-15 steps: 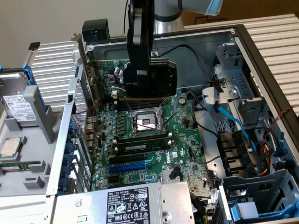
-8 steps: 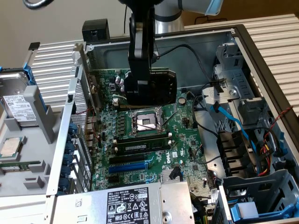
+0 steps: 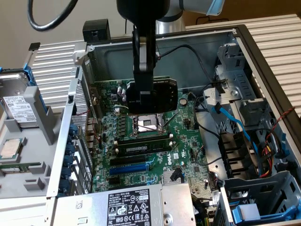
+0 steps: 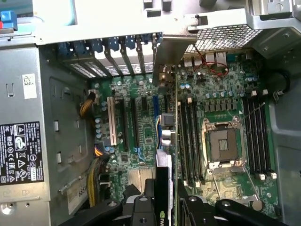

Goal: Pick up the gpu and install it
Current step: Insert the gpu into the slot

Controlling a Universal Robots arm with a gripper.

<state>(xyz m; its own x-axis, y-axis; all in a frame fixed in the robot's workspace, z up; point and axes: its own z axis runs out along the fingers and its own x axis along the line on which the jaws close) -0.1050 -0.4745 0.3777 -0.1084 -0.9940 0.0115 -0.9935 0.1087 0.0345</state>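
Black two-finger gripper [image 3: 143, 106] hangs inside the open grey metal computer case [image 3: 197, 52], fingers clamped on the gpu [image 3: 165, 94], a small green card with a black rectangular cooler block and a thin silver end bracket. In the exterior view the gpu is held clear above the large green motherboard [image 3: 188, 155], over the square silver CPU socket [image 3: 148, 125] and toward the case's back wall. In the wrist view the card appears edge-on between the two fingers, running between the long blue expansion slot [image 4: 155, 117] and the black memory slots [image 4: 186, 136], its bracket end toward the perforated rear panel. The grey power supply box [image 3: 122, 205] sits at the near edge of the case.
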